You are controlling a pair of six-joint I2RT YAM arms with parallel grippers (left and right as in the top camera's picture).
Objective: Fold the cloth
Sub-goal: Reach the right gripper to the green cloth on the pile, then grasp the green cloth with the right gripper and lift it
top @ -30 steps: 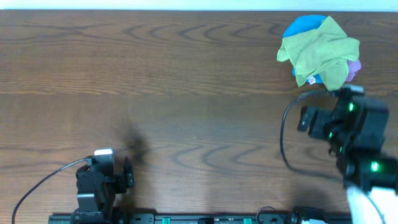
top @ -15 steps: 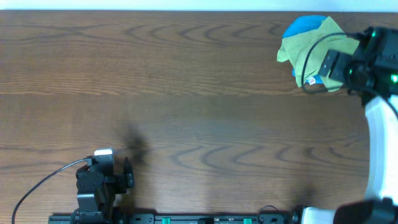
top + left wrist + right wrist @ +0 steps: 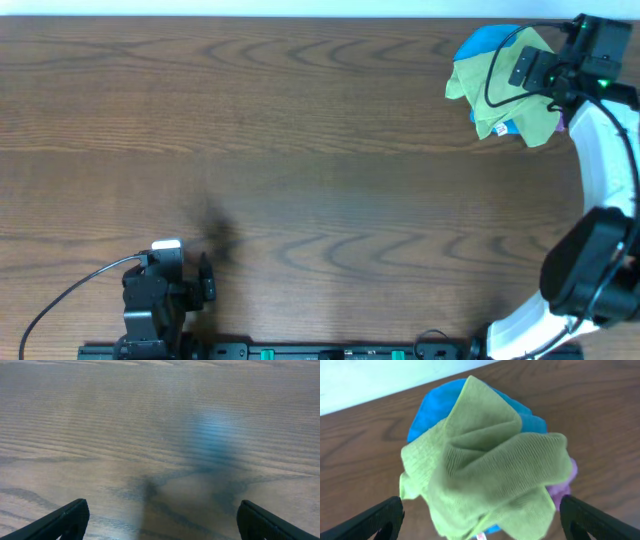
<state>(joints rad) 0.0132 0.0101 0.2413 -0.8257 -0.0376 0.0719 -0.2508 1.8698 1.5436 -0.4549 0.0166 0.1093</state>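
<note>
The cloth (image 3: 510, 85) is a green towel, crumpled on top of a pile at the far right of the table. It fills the right wrist view (image 3: 485, 470), with a small white tag (image 3: 481, 536) at its near edge. My right gripper (image 3: 537, 73) hovers over the pile's right side. Its fingers are wide open, one on each side of the cloth (image 3: 482, 525), and hold nothing. My left gripper (image 3: 205, 280) rests at the front left, far from the cloth, and is open and empty (image 3: 160, 522).
A blue cloth (image 3: 485, 42) lies under the green one and shows at the pile's far side (image 3: 432, 405). A purple cloth (image 3: 565, 487) peeks out at the right. The table's far edge (image 3: 300, 15) runs just behind the pile.
My right arm has swung from the front right of the table out to the far right, and its gripper is now over the pile. The left arm and the cloths have not moved.
</note>
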